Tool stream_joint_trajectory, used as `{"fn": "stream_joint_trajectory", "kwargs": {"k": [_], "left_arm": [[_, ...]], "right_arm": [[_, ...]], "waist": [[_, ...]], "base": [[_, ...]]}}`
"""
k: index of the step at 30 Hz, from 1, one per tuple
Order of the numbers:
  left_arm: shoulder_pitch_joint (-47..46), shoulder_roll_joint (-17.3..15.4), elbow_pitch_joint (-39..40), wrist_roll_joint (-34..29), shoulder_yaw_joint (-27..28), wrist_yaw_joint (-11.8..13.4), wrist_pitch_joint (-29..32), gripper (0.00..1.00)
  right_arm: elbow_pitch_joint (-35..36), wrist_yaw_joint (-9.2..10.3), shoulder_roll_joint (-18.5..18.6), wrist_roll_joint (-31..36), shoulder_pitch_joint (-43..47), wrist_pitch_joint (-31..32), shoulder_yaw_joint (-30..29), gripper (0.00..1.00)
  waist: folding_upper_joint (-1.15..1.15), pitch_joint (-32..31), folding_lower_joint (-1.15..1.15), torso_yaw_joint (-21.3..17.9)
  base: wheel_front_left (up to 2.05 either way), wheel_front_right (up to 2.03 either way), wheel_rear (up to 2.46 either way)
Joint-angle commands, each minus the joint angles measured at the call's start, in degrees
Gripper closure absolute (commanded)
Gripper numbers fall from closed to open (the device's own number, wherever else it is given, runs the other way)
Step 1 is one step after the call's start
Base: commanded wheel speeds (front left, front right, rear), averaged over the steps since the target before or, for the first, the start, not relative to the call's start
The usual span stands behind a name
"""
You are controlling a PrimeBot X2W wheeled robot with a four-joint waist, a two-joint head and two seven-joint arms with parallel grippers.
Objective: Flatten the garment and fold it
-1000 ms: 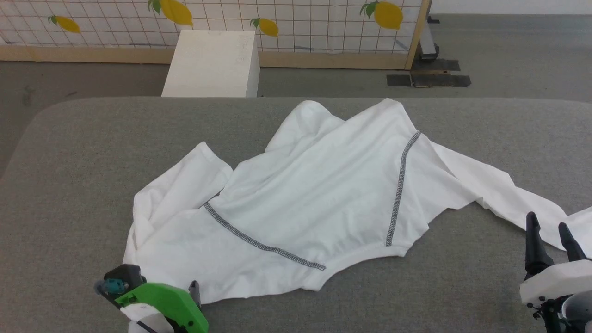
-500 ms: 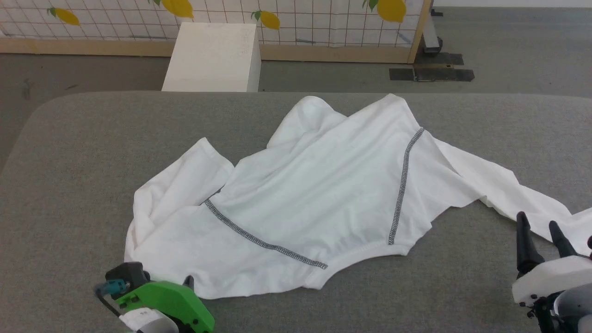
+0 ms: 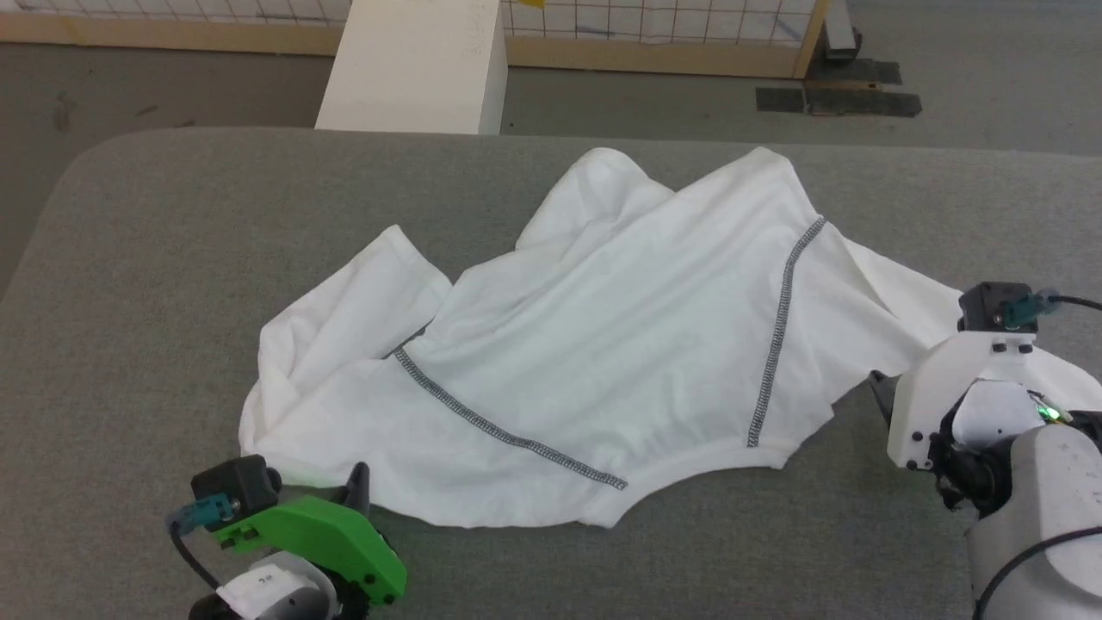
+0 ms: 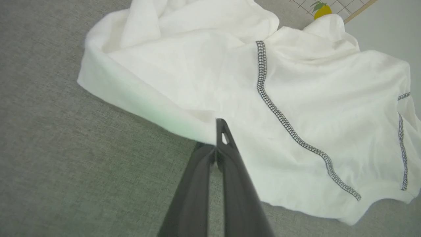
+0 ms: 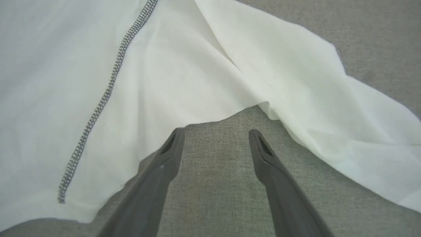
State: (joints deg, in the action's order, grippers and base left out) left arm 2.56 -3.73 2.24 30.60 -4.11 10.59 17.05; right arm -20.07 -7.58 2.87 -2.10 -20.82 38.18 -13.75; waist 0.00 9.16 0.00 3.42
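Note:
The white garment (image 3: 620,344) lies spread but rumpled on the grey table (image 3: 172,258), with two dark zigzag seams across it and one sleeve trailing right. My left gripper (image 3: 357,482) is at the garment's near-left edge. In the left wrist view the left gripper (image 4: 218,131) is shut on the garment (image 4: 312,98), one finger under the hem and one on top. My right gripper (image 3: 880,392) points left at the notch where the right sleeve meets the body. In the right wrist view the right gripper (image 5: 217,133) is open over bare table, just short of the garment (image 5: 181,65).
A rigid white box (image 3: 417,60) stands on the floor behind the table's far edge. A wood-framed grid screen (image 3: 654,56) runs along the back, with dark plates (image 3: 835,99) on the floor at its right end. The table's left corner is rounded.
The head camera has tilted down. My right gripper has swung in from the lower right and turned to point at the sleeve-body notch. The left gripper stays at the hem.

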Motion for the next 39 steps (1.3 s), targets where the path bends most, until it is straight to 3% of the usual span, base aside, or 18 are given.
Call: {"fn": "stream_joint_trajectory", "kwargs": {"k": [1,7,12,13,14,15,22,28,32,39], "left_arm": [[-0.58,-0.17,-0.08,-0.12,-0.24,-0.45,-0.24,1.00],[-2.55,-0.02,-1.53,0.33,-1.33,-1.17,-0.80,1.00],[-3.50,0.06,-2.39,0.48,-1.84,-1.23,-1.11,1.00],[-3.63,0.07,-2.59,0.50,-1.91,-1.22,-1.17,1.00],[-3.68,0.06,-2.73,0.51,-1.94,-1.21,-1.20,1.00],[-3.69,0.03,-2.89,0.52,-1.96,-1.22,-1.26,1.00],[-4.33,0.20,-1.58,2.78,-1.23,-2.87,-4.55,1.00],[-9.95,0.23,2.64,7.92,0.93,-5.83,-8.60,1.00],[-17.90,-0.85,4.95,10.01,2.86,-7.40,-8.77,1.00],[-33.59,-6.37,4.65,8.79,4.29,-8.28,-5.83,1.00]], "right_arm": [[-1.20,0.09,0.01,1.56,-1.79,0.01,-0.46,0.00],[-7.16,0.09,0.01,6.26,-6.01,-1.49,-4.44,0.00],[-11.33,0.09,0.01,7.84,-7.70,-3.13,-4.44,0.00],[-12.35,0.09,0.01,7.66,-7.93,-3.09,-4.34,0.60],[-13.02,0.09,0.01,7.54,-8.11,-3.16,-4.00,0.97],[-13.61,0.09,0.01,7.13,-8.32,-3.37,-3.59,1.00],[-11.31,0.09,0.01,-0.78,-8.66,-6.98,-1.01,1.00],[0.57,0.09,0.01,-14.54,-8.50,-6.57,1.56,1.00],[10.66,0.09,0.01,-25.17,-9.49,-1.32,0.90,1.00],[21.69,0.09,1.97,-28.65,-14.55,11.62,-2.84,1.00]], "waist": [[0.00,2.12,0.00,1.73],[0.00,4.52,0.00,3.28],[0.00,5.37,0.00,3.63],[0.00,5.35,0.00,3.62],[0.00,5.28,0.00,3.56],[0.00,5.09,0.00,3.41],[0.00,1.71,0.00,2.11],[0.00,-2.62,0.00,0.46],[0.00,-5.98,0.00,-0.69],[0.00,-10.25,0.00,-2.29]], "base": [[0.00,0.00,0.00],[0.00,0.00,0.00],[0.00,0.00,0.00],[0.00,0.00,0.00],[0.00,0.00,0.00],[0.00,0.00,0.00],[0.00,0.00,0.00],[0.00,0.00,0.00],[0.00,0.00,0.00],[0.00,0.00,0.00]]}}
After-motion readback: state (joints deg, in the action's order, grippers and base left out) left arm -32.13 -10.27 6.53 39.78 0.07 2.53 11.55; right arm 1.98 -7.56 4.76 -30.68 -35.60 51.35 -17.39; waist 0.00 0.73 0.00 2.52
